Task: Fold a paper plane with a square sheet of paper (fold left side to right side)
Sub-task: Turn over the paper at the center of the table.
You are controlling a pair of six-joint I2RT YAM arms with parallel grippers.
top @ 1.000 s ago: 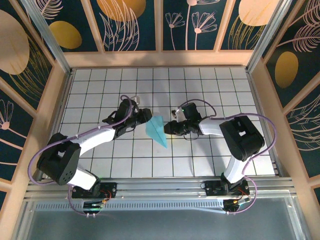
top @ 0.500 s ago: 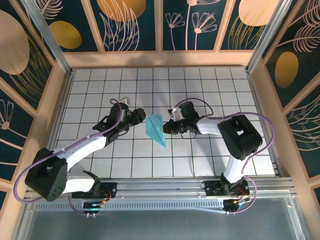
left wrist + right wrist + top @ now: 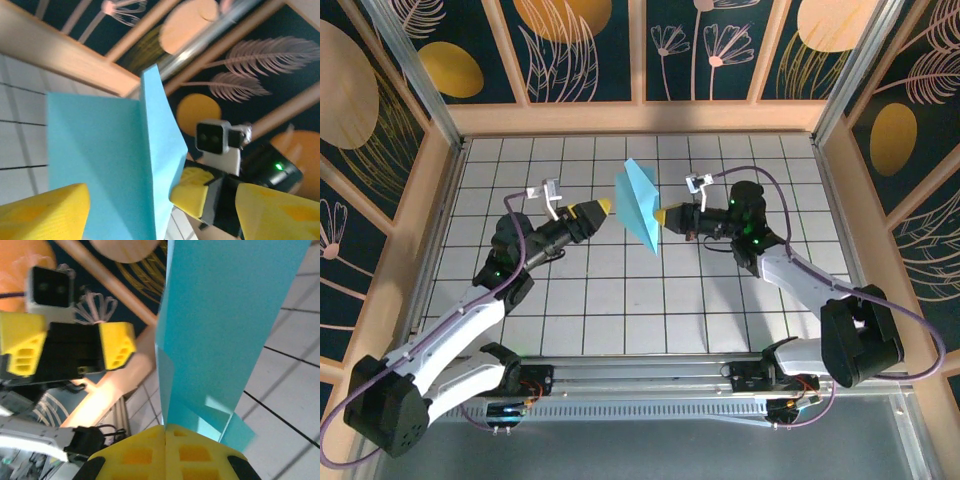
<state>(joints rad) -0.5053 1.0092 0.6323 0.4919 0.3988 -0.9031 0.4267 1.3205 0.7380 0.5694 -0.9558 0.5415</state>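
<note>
Paper plane (image 3: 640,203), a creased light teal-blue dart, is held above the white tiled tabletop's (image 3: 620,320) far half by the clenched right gripper (image 3: 663,217), seemingly finished; the left gripper (image 3: 603,207) gapes empty beside it.

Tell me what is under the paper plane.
White table tiles lie beneath the paper plane, which the right gripper pinches up in the air. The plane hides the tiles directly below it from above.
</note>
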